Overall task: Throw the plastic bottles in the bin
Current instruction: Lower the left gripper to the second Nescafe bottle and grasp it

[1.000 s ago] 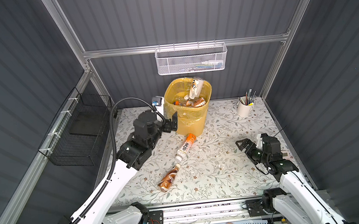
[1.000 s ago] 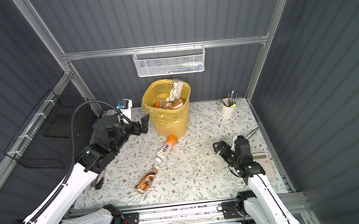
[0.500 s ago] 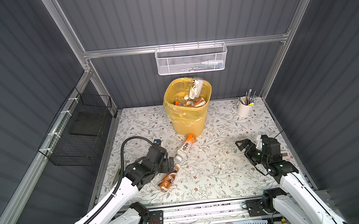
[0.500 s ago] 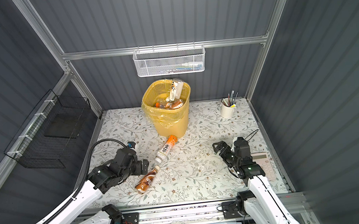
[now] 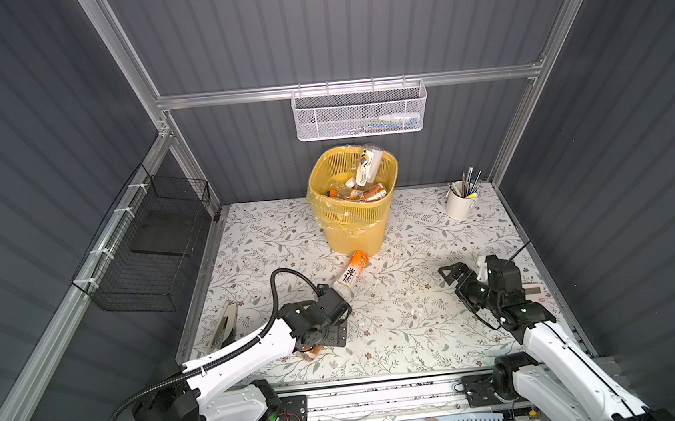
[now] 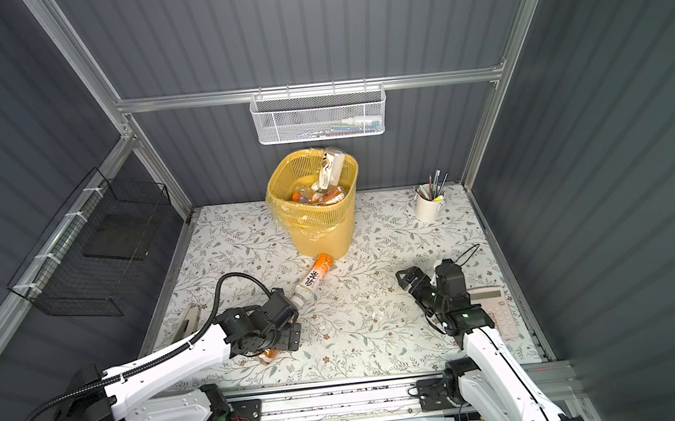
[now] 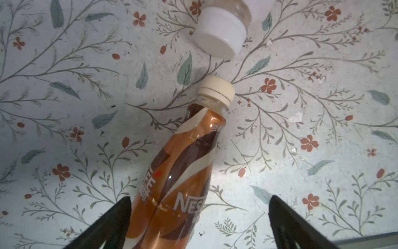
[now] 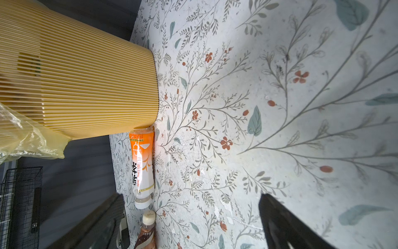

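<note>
Bottle under fingers: brown-label bottle [image 7: 178, 172] lies on its side on the floral mat [image 5: 413, 330], between the spread jaws of the left gripper [image 7: 199, 222], closer to one finger than the other; no contact that I can see.
Long axis: cream cap [image 7: 216, 90] points away from the wrist, toward the far right of the scene; the jaws straddle the lower body across that axis.
Second bottle: orange-label bottle [image 5: 352, 275] lies just beyond it, white cap toward the brown bottle's cap, base touching the foot of the bin [image 5: 354, 226].
Nearer arm: left, by a wide margin.
Left arm pose: reached low over the near-left mat, wrist bent downward, covering most of the brown bottle in both top views.
Right gripper [image 5: 452, 278]: jaws spread, empty, hovering at the right side, well apart from both bottles.
Bin: far centre, upright, several bottles already inside.
Next move, as I judge it: lower slightly, then close on the body.
</note>
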### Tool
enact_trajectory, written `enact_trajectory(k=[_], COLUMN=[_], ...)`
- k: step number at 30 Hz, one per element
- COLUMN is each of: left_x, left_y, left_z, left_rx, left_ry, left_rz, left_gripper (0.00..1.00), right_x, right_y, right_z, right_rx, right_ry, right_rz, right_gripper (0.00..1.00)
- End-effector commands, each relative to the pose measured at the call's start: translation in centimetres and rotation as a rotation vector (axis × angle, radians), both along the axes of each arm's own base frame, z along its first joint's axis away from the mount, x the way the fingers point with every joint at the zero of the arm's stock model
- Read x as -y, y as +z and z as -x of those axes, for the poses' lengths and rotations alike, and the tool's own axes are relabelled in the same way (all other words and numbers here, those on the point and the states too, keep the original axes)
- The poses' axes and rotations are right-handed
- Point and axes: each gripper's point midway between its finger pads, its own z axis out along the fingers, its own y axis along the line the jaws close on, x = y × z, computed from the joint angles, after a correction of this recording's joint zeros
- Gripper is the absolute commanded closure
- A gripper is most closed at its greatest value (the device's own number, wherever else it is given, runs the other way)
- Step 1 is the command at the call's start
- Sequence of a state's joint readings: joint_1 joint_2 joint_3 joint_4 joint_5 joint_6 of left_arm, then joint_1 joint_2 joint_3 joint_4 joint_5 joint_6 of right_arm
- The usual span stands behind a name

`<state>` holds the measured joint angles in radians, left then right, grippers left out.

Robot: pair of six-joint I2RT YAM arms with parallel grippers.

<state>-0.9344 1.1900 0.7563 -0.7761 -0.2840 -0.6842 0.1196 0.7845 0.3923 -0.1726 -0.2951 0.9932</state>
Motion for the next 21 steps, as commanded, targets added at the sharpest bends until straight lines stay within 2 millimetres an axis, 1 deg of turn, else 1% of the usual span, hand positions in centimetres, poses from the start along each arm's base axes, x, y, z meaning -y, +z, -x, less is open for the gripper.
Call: enact_trajectory(k=[1,6,12,16,18,21], left_x=[-1.6,-1.6,-0.8,-0.7,-0.9,-0.6], left_y=[-1.2,-2.8,-3.3,-4.3,-4.7,-4.9], left_z=[0.6,1.1,1.0,1.3,1.4,1.4], left_rx=[-0.024,-0.066,-0.072,-0.098,-0.108,-0.114], left_ry=[0.035,0.040,0.027,0.018,0.017,0.012], left_rz=[-0.071,-0.087,-0.056,-0.068,-0.085,-0.076], left_gripper=[0.01,0.04,0.16,0.17,0.20,0.26], right_x=[-0.1,-0.3,-0.4,-0.5,-0.5,-0.5], right_y=[-0.4,-0.4,-0.4,-0.6,-0.5,-0.6], right_z=[-0.2,-0.5,-0.7,-0.8,-0.9,-0.9], right_rx=[0.000,0.001,0.001,-0.002,0.002,0.004], right_ry=[-0.006,0.002,0.010,0.010,0.011,0.015], right_rz=[-0.006,-0.013,-0.013,-0.015,-0.015,-0.010], right_gripper=[0.01,0.01,0.01,0.01,0.01,0.01])
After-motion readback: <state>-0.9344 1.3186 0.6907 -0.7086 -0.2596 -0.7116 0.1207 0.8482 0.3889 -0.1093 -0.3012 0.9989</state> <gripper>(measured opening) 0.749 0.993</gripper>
